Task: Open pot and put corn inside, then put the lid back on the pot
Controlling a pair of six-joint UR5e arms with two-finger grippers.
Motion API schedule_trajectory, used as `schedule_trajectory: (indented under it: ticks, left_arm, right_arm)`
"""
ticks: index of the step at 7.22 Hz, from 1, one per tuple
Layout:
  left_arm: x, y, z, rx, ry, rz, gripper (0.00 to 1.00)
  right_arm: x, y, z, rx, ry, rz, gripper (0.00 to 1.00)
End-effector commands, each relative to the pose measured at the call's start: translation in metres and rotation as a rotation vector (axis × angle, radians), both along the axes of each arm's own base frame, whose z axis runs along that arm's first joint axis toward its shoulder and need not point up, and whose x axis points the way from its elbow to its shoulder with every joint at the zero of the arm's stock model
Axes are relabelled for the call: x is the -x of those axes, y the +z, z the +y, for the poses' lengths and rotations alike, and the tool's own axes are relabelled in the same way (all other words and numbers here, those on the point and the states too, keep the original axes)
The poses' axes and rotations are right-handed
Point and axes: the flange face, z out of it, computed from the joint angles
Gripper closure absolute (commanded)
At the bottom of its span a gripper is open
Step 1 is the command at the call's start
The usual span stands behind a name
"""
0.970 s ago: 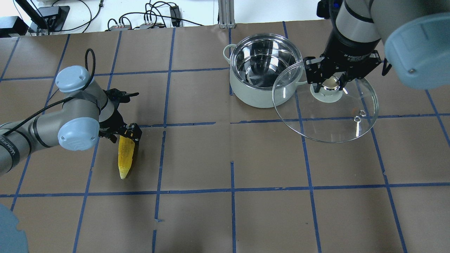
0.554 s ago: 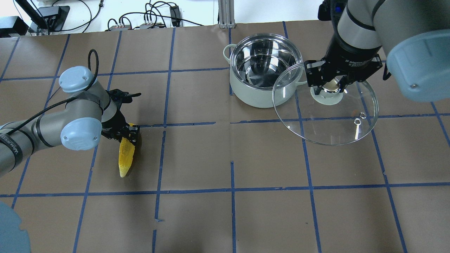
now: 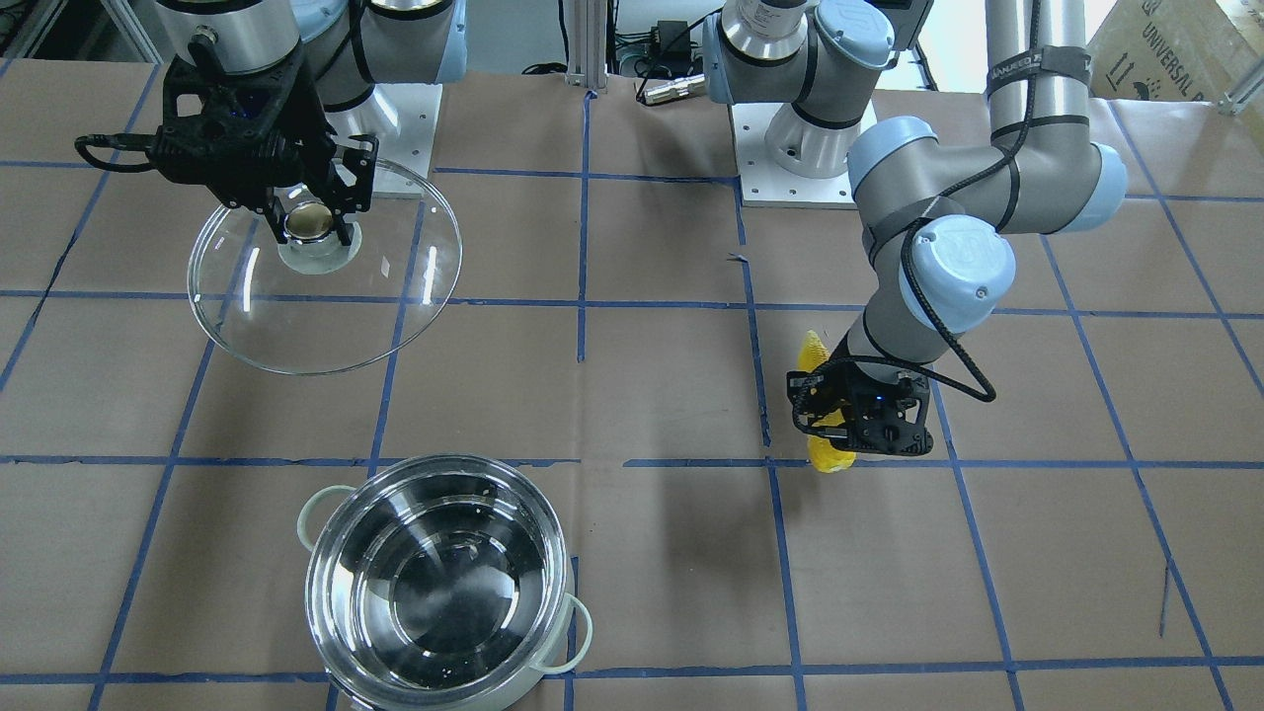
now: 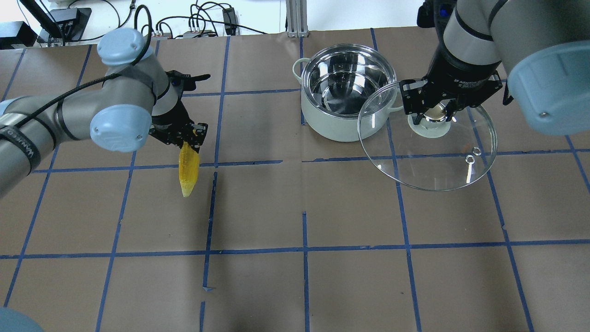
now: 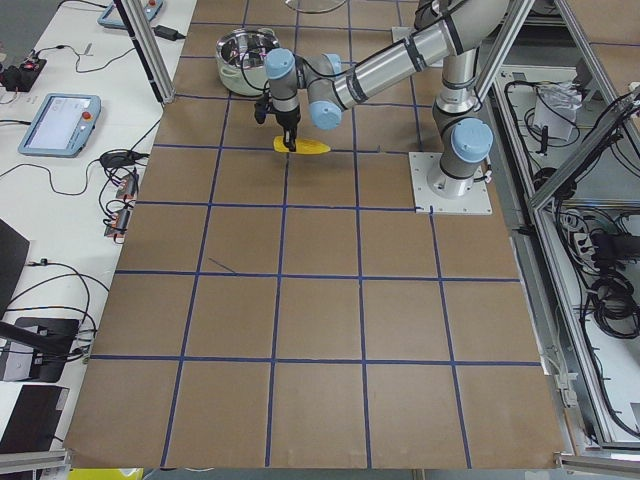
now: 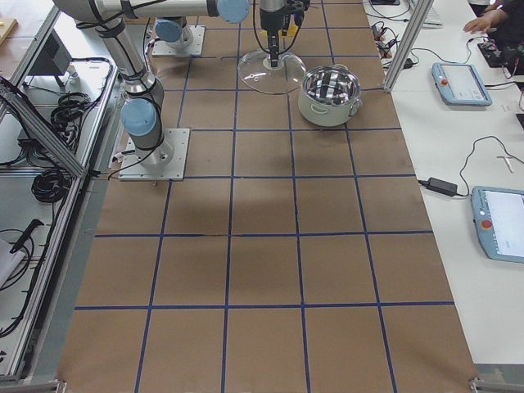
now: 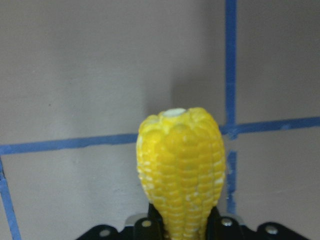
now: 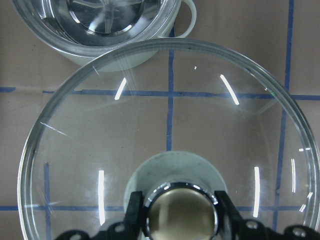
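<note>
Yellow corn (image 4: 189,170) is gripped at its thick end by the left fingers (image 7: 153,219), clenched on it. Cob looks clear of the desk (image 4: 350,207), well apart from the pot (image 4: 341,124). Pot open, nothing seen inside. Right fingers (image 8: 134,212) clamped on the knob (image 8: 180,212) of the lid (image 4: 442,157), held aloft just beside the pot.

Step in hand, by my reading: carrying corn to pot. Next: cross over, clear the near wall, centre above the opening, release. Lid waits.

A cardboard box (image 3: 1170,44) behind the robot reads "UNIVERSAL".
</note>
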Motion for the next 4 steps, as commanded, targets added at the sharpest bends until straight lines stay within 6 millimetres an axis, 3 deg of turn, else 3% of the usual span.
schedule_trajectory:
  ticks: [1, 3, 4]
  left_arm:
    - [0.084, 0.046, -0.034, 0.068, 0.019, 0.082, 0.97]
    - [0.153, 0.065, -0.077, 0.136, -0.023, 0.101, 0.97]
    - [0.191, 0.061, -0.096, 0.139, -0.015, 0.103, 0.97]
  right_arm:
    - [0.000, 0.000, 0.000, 0.000, 0.002, 0.000, 0.90]
    - [0.001, 0.000, 0.000, 0.000, 0.002, 0.000, 0.89]
    - [0.001, 0.000, 0.000, 0.000, 0.002, 0.000, 0.89]
